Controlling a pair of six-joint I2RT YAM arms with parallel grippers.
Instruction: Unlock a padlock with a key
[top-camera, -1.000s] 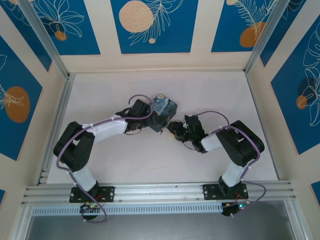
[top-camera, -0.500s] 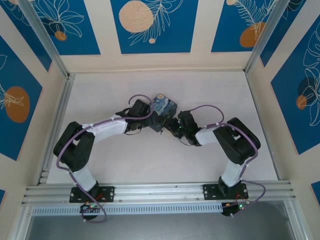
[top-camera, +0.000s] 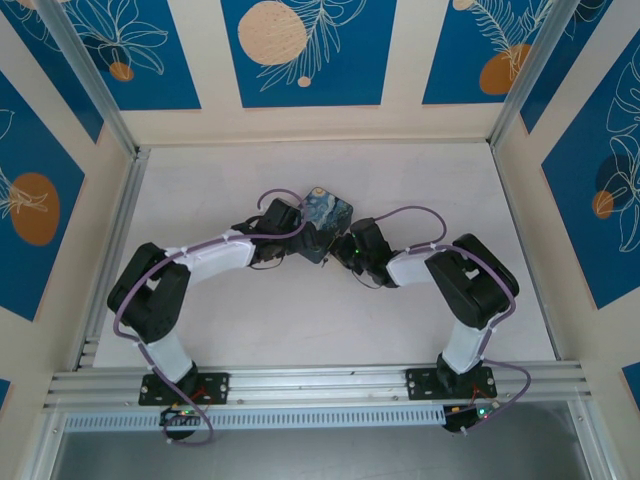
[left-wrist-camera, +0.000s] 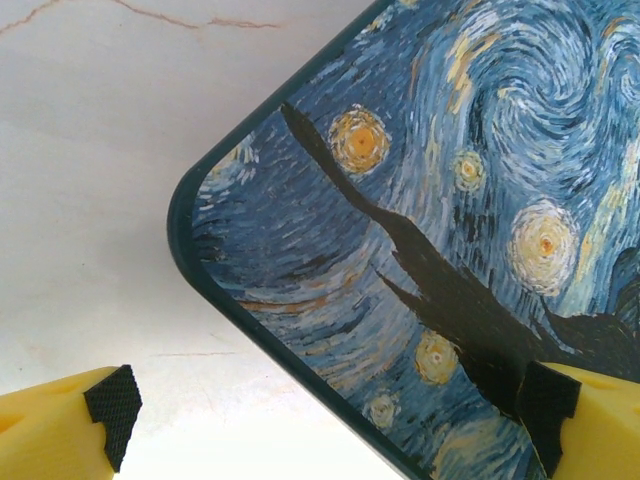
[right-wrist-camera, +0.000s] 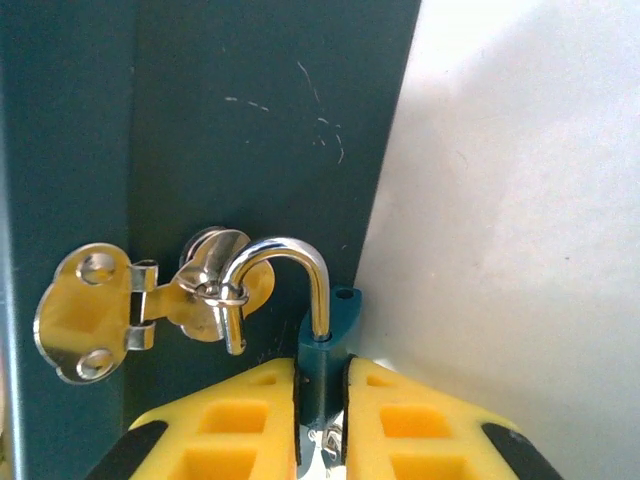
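Note:
The padlock (right-wrist-camera: 322, 372) has a small blue body and a silver shackle (right-wrist-camera: 290, 255). The shackle's short end hangs free, hooked through the ring of a shiny metal hasp (right-wrist-camera: 90, 312) on the dark box side. My right gripper (right-wrist-camera: 320, 365) is shut on the padlock's body, one yellow finger on each side. A bit of bright metal (right-wrist-camera: 325, 440) shows under the body between the pads; I cannot tell whether it is the key. My left gripper (left-wrist-camera: 330, 430) is open, its fingers (left-wrist-camera: 60, 430) straddling a corner of the night-sky box (left-wrist-camera: 420, 230). Seen from above, both grippers meet at the box (top-camera: 331, 211).
The box sits mid-table, with the left arm (top-camera: 200, 258) reaching in from the left and the right arm (top-camera: 450, 275) from the right. A metal frame rail (top-camera: 320, 382) runs along the near edge. Patterned walls enclose the white table (top-camera: 420, 180).
My right gripper has closed its fingers on the padlock's body. The left gripper and the box have stayed put.

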